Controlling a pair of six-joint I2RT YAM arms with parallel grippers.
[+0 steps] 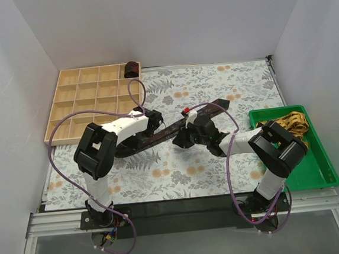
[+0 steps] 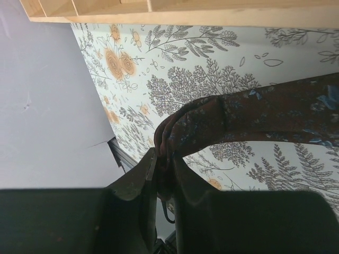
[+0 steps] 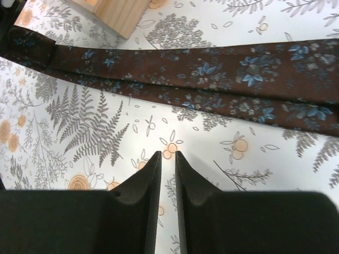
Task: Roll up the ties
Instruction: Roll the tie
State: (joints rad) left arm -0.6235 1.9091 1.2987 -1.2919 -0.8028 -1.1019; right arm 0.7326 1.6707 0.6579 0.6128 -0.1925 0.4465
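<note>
White walls box in a table spread with a floral cloth (image 1: pixel 225 83); a wooden tray (image 1: pixel 67 112) of open compartments sits at the far left, a green bin (image 1: pixel 319 170) at the right edge.

The dark tie (image 1: pixel 168 130), maroon-black with small blue flowers, lies slantwise across the middle of the cloth between my two arms, its broad end reaching toward the far right; seen from my right wrist, two lengths of it run side by side, the lengths touching.

My left gripper (image 2: pixel 161 159) is clenched on a folded bend of that tie, the fabric pinched between the fingertips and curving away over the cloth.

My right gripper (image 3: pixel 167 154) hangs over bare cloth just short of the tie; its jaws stand drawn almost together, only a slit between them, grasping nothing.

A small rolled bundle (image 1: pixel 132 68) rests at the tray's far right corner; whether it sits inside a compartment or just beside the rim, I cannot tell; a yellow tie (image 1: pixel 289 122) lies heaped in the far end of the bin.
</note>
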